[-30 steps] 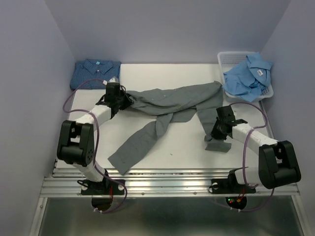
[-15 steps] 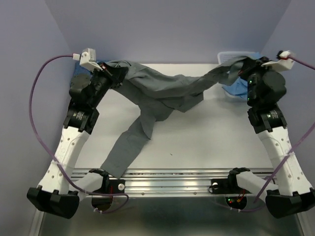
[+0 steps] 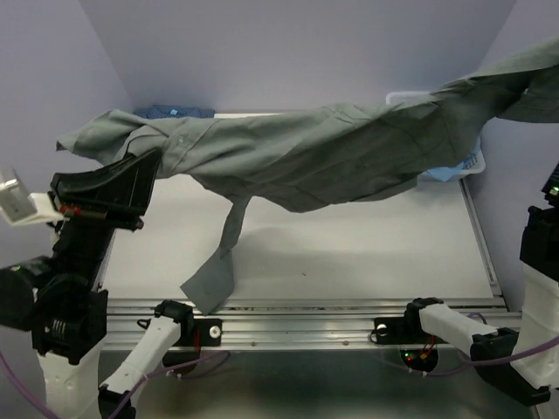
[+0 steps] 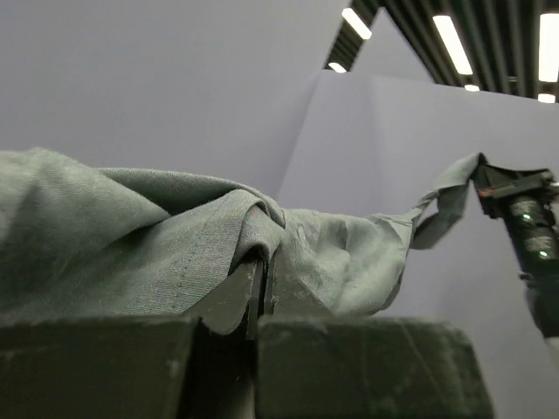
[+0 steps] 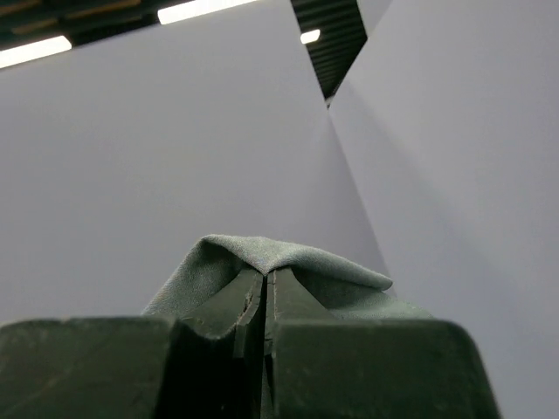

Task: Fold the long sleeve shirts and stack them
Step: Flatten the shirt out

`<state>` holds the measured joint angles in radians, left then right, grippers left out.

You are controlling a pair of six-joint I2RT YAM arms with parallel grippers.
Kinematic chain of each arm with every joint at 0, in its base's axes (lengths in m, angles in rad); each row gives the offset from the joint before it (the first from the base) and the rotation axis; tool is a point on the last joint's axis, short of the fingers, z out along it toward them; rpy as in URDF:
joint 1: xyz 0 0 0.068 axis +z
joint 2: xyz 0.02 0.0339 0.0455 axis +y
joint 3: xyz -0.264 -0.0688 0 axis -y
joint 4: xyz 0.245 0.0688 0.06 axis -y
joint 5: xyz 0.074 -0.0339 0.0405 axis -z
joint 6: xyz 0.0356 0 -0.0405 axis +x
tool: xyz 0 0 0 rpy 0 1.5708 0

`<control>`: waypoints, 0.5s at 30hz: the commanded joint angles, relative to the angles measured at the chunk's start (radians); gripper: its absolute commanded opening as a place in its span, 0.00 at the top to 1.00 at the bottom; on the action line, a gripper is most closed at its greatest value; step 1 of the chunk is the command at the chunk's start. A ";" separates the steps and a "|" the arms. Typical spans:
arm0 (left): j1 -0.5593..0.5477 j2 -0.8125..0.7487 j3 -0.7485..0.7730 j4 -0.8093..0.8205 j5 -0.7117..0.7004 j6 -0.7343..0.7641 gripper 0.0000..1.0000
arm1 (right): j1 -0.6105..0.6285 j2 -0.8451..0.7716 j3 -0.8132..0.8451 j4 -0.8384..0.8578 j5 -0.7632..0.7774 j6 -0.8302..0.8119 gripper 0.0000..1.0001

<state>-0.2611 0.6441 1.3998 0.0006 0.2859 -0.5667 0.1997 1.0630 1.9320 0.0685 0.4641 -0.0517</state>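
The grey shirt (image 3: pixel 332 148) hangs stretched in the air above the table, with one sleeve (image 3: pixel 214 271) trailing down to the table's near edge. My left gripper (image 3: pixel 155 155) is shut on its left end, with cloth bunched over the closed fingertips in the left wrist view (image 4: pixel 262 266). My right gripper (image 5: pixel 265 278) is shut on a fold of the grey shirt (image 5: pixel 262 253). It is past the right edge of the top view but shows in the left wrist view (image 4: pixel 483 177). The dark blue shirt (image 3: pixel 179 111) lies at the back left, mostly hidden.
The white mesh basket (image 3: pixel 403 96) stands at the back right, largely hidden behind the lifted shirt, with the light blue shirt (image 3: pixel 450 173) peeking out below. Purple walls close in the back and both sides. Both arms are raised high near the camera.
Both arms have risen high and spread apart, lifting the grey shirt off the table. It went from lying crumpled to hanging stretched, with only a sleeve end on the table.
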 commanded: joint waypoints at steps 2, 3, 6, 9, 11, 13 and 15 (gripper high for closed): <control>0.000 -0.037 -0.001 0.059 0.200 -0.120 1.00 | 0.001 -0.015 0.105 0.050 0.015 -0.158 0.99; 0.002 -0.041 -0.008 0.087 0.263 -0.160 1.00 | 0.001 -0.023 0.104 0.051 0.019 -0.178 0.99; 0.000 -0.060 -0.047 0.107 0.282 -0.229 1.00 | 0.001 -0.044 0.081 0.051 0.022 -0.197 0.99; 0.000 -0.098 -0.140 0.101 0.175 -0.311 1.00 | 0.001 -0.037 0.050 0.051 0.031 -0.209 0.99; 0.000 -0.112 -0.192 0.050 0.051 -0.326 1.00 | 0.001 -0.009 0.035 0.053 0.057 -0.215 0.99; 0.000 -0.098 -0.208 -0.020 -0.023 -0.318 1.00 | 0.001 0.052 -0.005 0.051 0.086 -0.214 0.99; 0.000 -0.052 -0.266 -0.031 -0.097 -0.334 1.00 | 0.001 0.122 -0.054 0.053 0.123 -0.197 0.99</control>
<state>-0.2615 0.5499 1.1885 -0.0090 0.3717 -0.8490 0.1997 1.0389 1.9518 0.1261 0.5079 -0.2329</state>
